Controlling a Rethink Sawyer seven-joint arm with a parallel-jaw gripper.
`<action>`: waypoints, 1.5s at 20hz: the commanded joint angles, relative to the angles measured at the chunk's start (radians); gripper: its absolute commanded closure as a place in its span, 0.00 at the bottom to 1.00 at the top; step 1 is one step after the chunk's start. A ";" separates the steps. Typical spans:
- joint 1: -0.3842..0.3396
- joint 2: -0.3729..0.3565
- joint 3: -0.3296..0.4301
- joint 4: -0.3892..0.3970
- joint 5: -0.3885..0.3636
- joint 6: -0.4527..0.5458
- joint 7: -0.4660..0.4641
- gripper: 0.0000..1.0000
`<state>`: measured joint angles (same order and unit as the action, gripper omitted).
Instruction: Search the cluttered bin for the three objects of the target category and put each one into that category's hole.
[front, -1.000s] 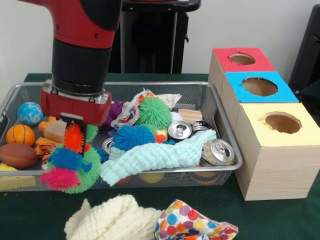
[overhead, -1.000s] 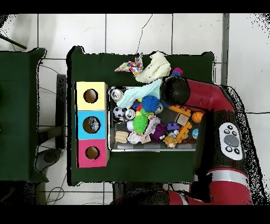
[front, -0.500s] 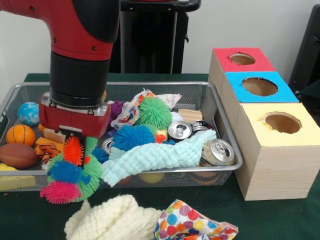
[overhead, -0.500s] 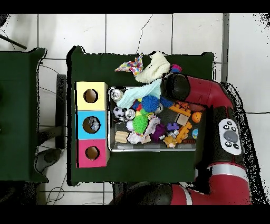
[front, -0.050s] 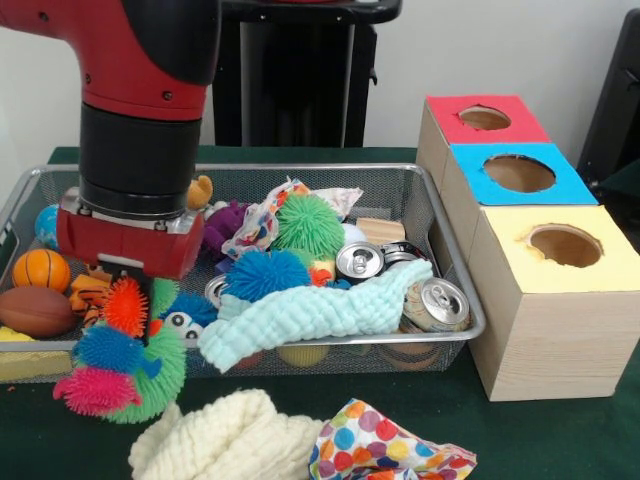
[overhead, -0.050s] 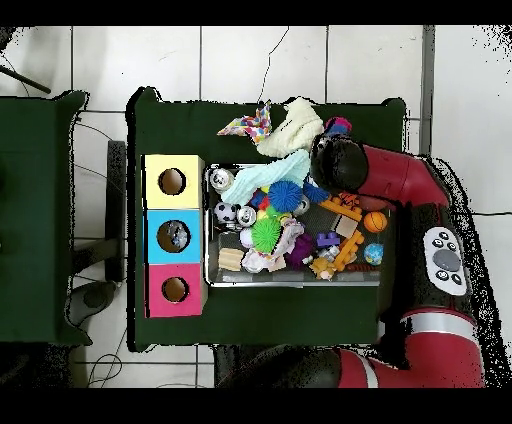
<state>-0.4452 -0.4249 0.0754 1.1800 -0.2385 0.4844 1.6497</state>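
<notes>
While the arm (front, -0.050s: 140, 120) hangs over the bin's (front, -0.050s: 300, 172) end farthest from the boxes (front, -0.050s: 520, 230), its gripper (front, -0.050s: 125, 285) sits buried in the spiky toy (front, -0.050s: 120, 360); whether it grips, I cannot tell. That toy bulges across the bin's front rim, opposite the cans (front, -0.050s: 400, 285) near the boxes.

Bright, even indoor light, soft shadows, no glare — slight blur

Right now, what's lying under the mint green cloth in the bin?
Under the mint green cloth, a yellow rounded thing shows through the bin's mesh wall, and a can sits at its right end. Anything deeper is covered.
</notes>
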 joint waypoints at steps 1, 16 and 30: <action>-0.014 0.021 0.078 0.046 -0.089 -0.067 -0.058 1.00; -0.013 0.031 0.069 0.060 -0.110 -0.135 -0.038 1.00; -0.017 0.026 0.082 0.068 -0.146 -0.155 -0.015 0.00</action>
<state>-0.4475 -0.3918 0.0756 1.1860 -0.3388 0.3459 1.6497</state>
